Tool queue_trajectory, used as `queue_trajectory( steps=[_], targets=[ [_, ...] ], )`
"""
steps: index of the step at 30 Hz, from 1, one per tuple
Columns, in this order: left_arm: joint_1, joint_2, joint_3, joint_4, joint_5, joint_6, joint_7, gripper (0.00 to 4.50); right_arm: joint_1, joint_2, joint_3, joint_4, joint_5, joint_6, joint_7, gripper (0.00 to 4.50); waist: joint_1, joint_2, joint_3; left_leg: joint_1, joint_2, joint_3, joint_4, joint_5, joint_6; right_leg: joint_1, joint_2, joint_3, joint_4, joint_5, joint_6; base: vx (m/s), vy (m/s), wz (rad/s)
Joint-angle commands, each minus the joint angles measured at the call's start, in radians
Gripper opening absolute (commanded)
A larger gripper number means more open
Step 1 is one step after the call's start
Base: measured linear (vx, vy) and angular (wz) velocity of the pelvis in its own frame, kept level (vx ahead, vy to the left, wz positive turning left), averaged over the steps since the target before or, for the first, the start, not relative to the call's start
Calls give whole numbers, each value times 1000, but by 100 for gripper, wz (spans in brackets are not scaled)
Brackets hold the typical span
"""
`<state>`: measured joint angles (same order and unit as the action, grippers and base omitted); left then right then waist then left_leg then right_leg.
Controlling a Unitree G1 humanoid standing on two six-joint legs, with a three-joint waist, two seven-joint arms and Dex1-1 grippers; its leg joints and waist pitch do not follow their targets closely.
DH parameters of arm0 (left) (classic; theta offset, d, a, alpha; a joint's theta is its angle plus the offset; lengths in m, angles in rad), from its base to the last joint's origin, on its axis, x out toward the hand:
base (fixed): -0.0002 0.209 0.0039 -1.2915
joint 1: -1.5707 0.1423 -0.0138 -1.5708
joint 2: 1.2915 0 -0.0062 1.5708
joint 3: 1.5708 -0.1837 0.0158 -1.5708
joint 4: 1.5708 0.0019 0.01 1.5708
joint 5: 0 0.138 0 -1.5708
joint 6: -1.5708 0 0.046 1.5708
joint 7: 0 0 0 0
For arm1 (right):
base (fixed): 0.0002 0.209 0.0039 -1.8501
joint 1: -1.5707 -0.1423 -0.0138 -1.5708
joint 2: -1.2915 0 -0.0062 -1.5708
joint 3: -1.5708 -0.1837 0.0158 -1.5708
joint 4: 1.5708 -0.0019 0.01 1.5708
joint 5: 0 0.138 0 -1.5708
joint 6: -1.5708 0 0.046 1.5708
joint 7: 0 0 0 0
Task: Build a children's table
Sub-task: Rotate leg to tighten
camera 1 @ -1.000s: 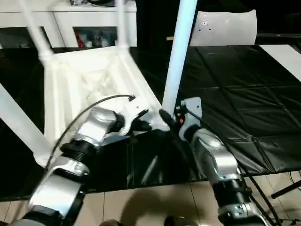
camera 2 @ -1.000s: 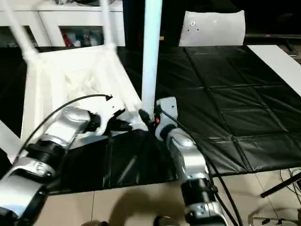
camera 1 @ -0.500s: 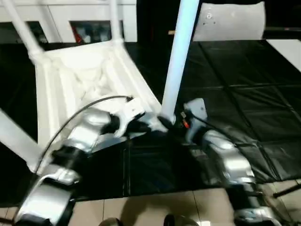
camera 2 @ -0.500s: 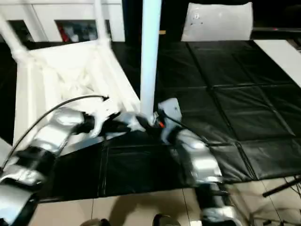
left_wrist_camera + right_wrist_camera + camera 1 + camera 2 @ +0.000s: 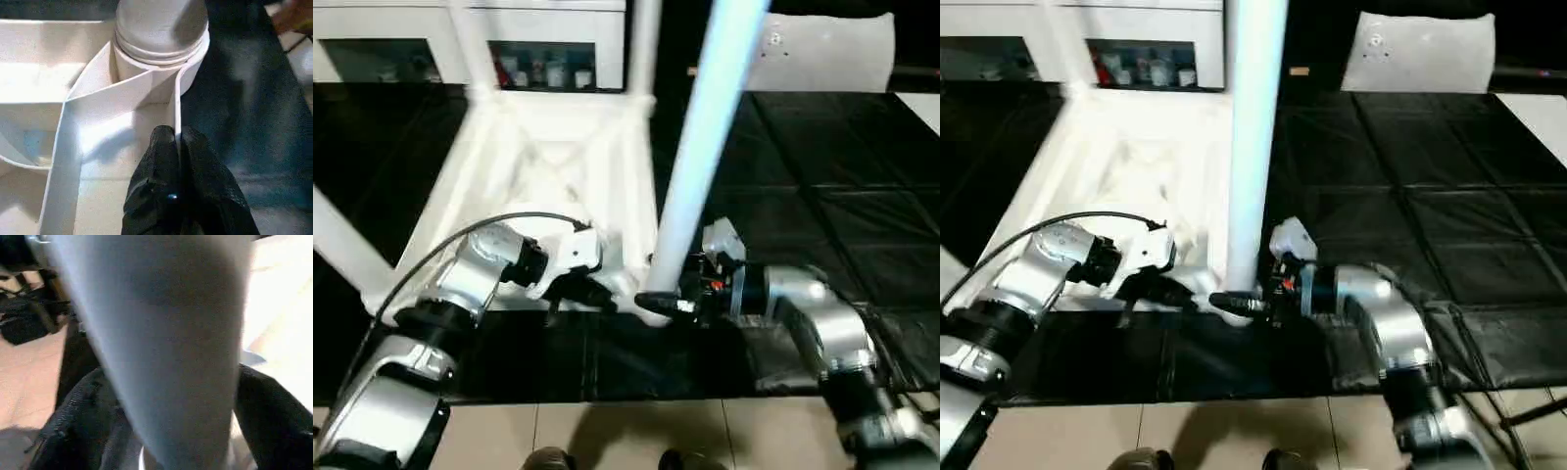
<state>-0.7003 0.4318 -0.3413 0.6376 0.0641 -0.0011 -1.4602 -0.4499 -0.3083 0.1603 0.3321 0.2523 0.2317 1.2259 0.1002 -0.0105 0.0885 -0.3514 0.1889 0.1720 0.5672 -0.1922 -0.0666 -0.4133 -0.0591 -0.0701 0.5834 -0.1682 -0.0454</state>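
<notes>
Covering floor, black mat (image 5: 822, 186), white cabinet (image 5: 548, 39)

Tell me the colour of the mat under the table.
Black, creased into squares; the mat shows best in the right eye view, beneath the upturned white table.

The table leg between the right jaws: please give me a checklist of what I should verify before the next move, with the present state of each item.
1. Left gripper steadies the table: ok, jaws shut on a thin rib beside the corner socket.
2. Right gripper placed at the leg: ok, jaws open, one on each side near its base.
3. Leg fully seated in the corner socket: cannot tell.
4. Other three legs standing in their corners: ok.
5. Table lying upside down on the black mat: ok.
</notes>
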Motion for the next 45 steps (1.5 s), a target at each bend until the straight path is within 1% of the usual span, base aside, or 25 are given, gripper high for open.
queue_trajectory(
  steps=[1, 7, 9, 10, 11, 12, 15, 22, 24, 26, 29, 30, 31, 32, 33, 34, 35, 36, 37, 38, 40, 41, 42, 43, 45],
  targets=[
    [-19, -4, -51, 7, 11, -36, -65, 0, -20, -11, 13, 34, 3, -5, 30, 335, -2, 3, -70, 4, 48, -3, -54, -76, 86, 65, -89, 54, -44, -91, -240, 0, 0, 0],
    [-37, -9, -58, 44, 16, -71, -96, 0, -64, -19, 36, 90, -2, -21, 82, 284, 0, 0, -71, 1, 46, -3, -53, -74, 85, 67, -88, 52, -41, -94, -238, 0, 0, 0],
    [-39, -9, -60, 47, 14, -75, -102, 0, -73, -21, 39, 98, 1, -16, 106, 284, 2, -1, -71, 3, 47, -3, -52, -69, 87, 66, -88, 52, -40, -88, -237, 0, 0, 0],
    [-40, -9, -61, 49, 15, -76, -104, 0, -77, -25, 43, 100, 1, -12, 120, 259, 3, -2, -72, 2, 46, -3, -51, -68, 90, 66, -88, 53, -40, -89, -237, 0, 0, 0],
    [-40, -9, -62, 50, 15, -76, -104, 0, -77, -25, 44, 101, 1, -12, 122, 259, 4, -1, -72, 2, 46, -3, -51, -69, 90, 66, -89, 52, -41, -94, -238, 0, 0, 0],
    [-41, -8, -63, 53, 14, -79, -106, 0, -80, -28, 47, 104, 0, -12, 132, 244, 6, 0, -72, 3, 48, -3, -51, -69, 91, 65, -88, 52, -41, -97, -237, 0, 0, 0],
    [-46, -5, -67, 68, 18, -89, -106, 0, -83, -31, 53, 113, 0, -15, 147, 225, 7, 0, -72, 3, 46, -3, -51, -64, 91, 65, -87, 52, -40, -86, -238, 0, 0, 0],
    [-56, -10, -62, 97, 32, -91, -78, 0, -72, -17, 56, 111, 11, -9, 155, 214, 10, 1, -73, 3, 46, -4, -50, -79, 78, 66, -88, 52, -41, -113, -233, 0, 0, 0],
    [-60, -19, -54, 103, 29, -69, -56, 0, -58, -9, 54, 95, 21, 7, 148, 213, 10, 0, -73, 2, 46, -4, -50, -84, 77, 65, -87, 52, -42, -118, -232, 0, 0, 0],
    [-68, -41, -34, 109, 17, -21, -7, 0, -25, 9, 56, 55, 34, 58, 109, 213, 13, 1, -71, 5, 47, -3, -51, -98, 72, 63, -88, 53, -46, -145, -228, 0, 0, 0],
    [-75, -70, -9, 110, 2, 21, 54, 0, 16, 43, 66, 23, 12, 81, 19, 213, 16, -1, -68, 6, 47, -5, -55, -120, 54, 62, -89, 54, -53, -205, -208, 0, 0, 0],
    [-77, -89, 4, 104, -9, 50, 85, 0, 32, 77, 68, 26, -20, 72, -67, 213, 14, 0, -64, 6, 46, -6, -57, -144, 43, 60, -92, 54, -60, -271, -189, 0, 0, 0],
    [-78, -101, 12, 99, -16, 68, 103, 0, 39, 100, 67, 32, -43, 65, -126, 213, 10, 0, -57, 8, 44, -8, -63, -188, 25, 56, -96, 53, -74, -386, -161, 0, 0, 0],
    [-80, -117, 21, 95, -18, 86, 136, 0, 40, 138, 56, 49, -60, 67, -209, 213, 7, 2, -55, 12, 43, -11, -65, -206, 12, 54, -97, 53, -79, -438, -146, 0, 0, 0],
    [-83, -130, 28, 92, -18, 98, 163, 0, 39, 167, 46, 63, -72, 69, -270, 213, 1, -1, -51, 17, 37, -15, -67, -247, 1, 53, -99, 50, -93, -557, -108, 0, 0, 0],
    [-86, -152, 39, 86, -20, 118, 208, 0, 33, 214, 24, 81, -76, 82, -358, 212, -7, -1, -47, 16, 35, -19, -71, -265, -10, 51, -101, 50, -101, -636, -76, 0, 0, 0],
    [-89, -167, 47, 82, -20, 132, 239, 0, 28, 246, 9, 93, -78, 91, -415, 211, -10, 0, -46, 19, 34, -22, -71, -277, -13, 49, -103, 47, -107, -670, -61, 0, 0, 0],
    [-94, -191, 57, 78, -24, 156, 277, 0, 17, 289, -11, 110, -79, 110, -493, 211, -21, -2, -47, 12, 30, -28, -73, -283, -18, 56, -103, 41, -111, -705, -36, 0, 0, 0],
    [-95, -197, 60, 77, -24, 161, 289, 0, 15, 300, -16, 112, -80, 114, -514, 211, -26, -1, -47, 9, 31, -29, -76, -286, -21, 58, -99, 38, -111, -707, -28, 0, 0, 0],
    [-99, -213, 67, 75, -23, 175, 318, 0, 9, 328, -27, 118, -83, 123, -561, 211, -36, 1, -48, 14, 32, -30, -76, -304, -22, 52, -98, 36, -114, -699, -26, 0, 0, 0],
    [-116, -257, 90, 78, -19, 208, 413, 0, -6, 403, -44, 127, -103, 144, -696, 211, -53, 2, -51, 10, 33, -32, -80, -307, -11, 57, -96, 34, -113, -629, -46, 0, 0, 0],
    [-122, -274, 100, 79, -17, 220, 452, 0, -11, 429, -45, 127, -114, 149, -744, 211, -57, 4, -50, 10, 35, -31, -81, -308, -13, 53, -94, 36, -111, -612, -54, 0, 0, 0],
    [-125, -285, 107, 77, -15, 233, 480, 0, -13, 449, -46, 124, -124, 153, -781, 211, -60, 2, -51, 20, 32, -28, -78, -317, -11, 46, -93, 38, -114, -601, -63, 0, 0, 0],
    [-128, -298, 111, 73, -10, 245, 507, 0, -19, 476, -54, 124, -121, 149, -812, 211, -61, 2, -52, 22, 31, -26, -77, -313, -7, 45, -93, 42, -113, -585, -70, 0, 0, 0],
    [-122, -315, 110, 50, -3, 274, 531, 0, -27, 510, -56, 124, -132, 118, -842, 211, -63, 4, -49, 19, 32, -24, -79, -306, 5, 44, -91, 47, -108, -544, -88, 0, 0, 0]
  ],
)
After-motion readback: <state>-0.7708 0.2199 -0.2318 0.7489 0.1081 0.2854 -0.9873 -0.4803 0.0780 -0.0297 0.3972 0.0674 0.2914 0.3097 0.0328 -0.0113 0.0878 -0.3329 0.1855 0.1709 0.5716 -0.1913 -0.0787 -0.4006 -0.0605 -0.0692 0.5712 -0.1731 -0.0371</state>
